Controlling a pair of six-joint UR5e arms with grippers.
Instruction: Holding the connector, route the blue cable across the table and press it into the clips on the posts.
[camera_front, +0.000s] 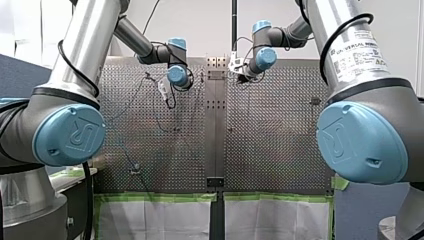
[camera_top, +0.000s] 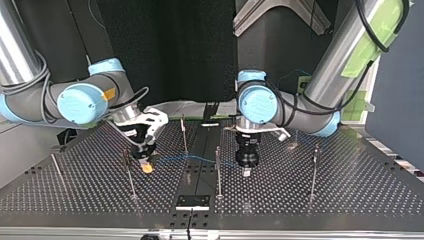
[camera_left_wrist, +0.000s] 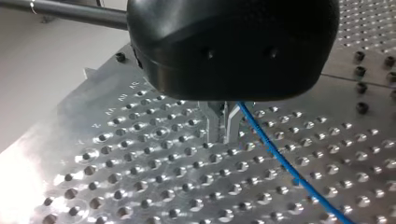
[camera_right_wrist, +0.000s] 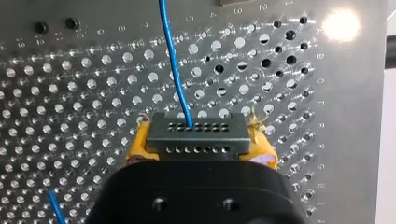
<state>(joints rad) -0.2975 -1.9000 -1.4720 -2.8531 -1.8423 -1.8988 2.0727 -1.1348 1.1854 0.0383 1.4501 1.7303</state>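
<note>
With my right gripper (camera_right_wrist: 200, 140), clamping the black connector (camera_right_wrist: 196, 126) by its two ends between yellow pads (camera_right_wrist: 140, 143), low over the perforated table (camera_top: 350, 190) at the top view's left. With my left gripper (camera_left_wrist: 220, 140), to the right of the table's middle seam in that view, seemingly pinching the blue cable (camera_left_wrist: 280, 161) between metal fingers (camera_left_wrist: 214, 126) drawn almost together. Hard to say from the left wrist view whether truly nipped or only running against them. Across the table in the top view, several thin upright posts (camera_top: 218, 175): one near, just left of my right gripper; one farther back between the two grippers; one near the middle; one well to the right; one leaning at the far left. From the connector, cable running rightward in a shallow sag toward my left gripper, clear of the table and crossing the line of the middle post below its top. Cannot tell whether in front of it, behind it or touching. No sign of cable seated in any of the clips, themselves too small to make out. By that reading, done so far: connector in hand, cable stretched between the grippers. Left, apparently: carrying it to each post and pressing it in.
</note>
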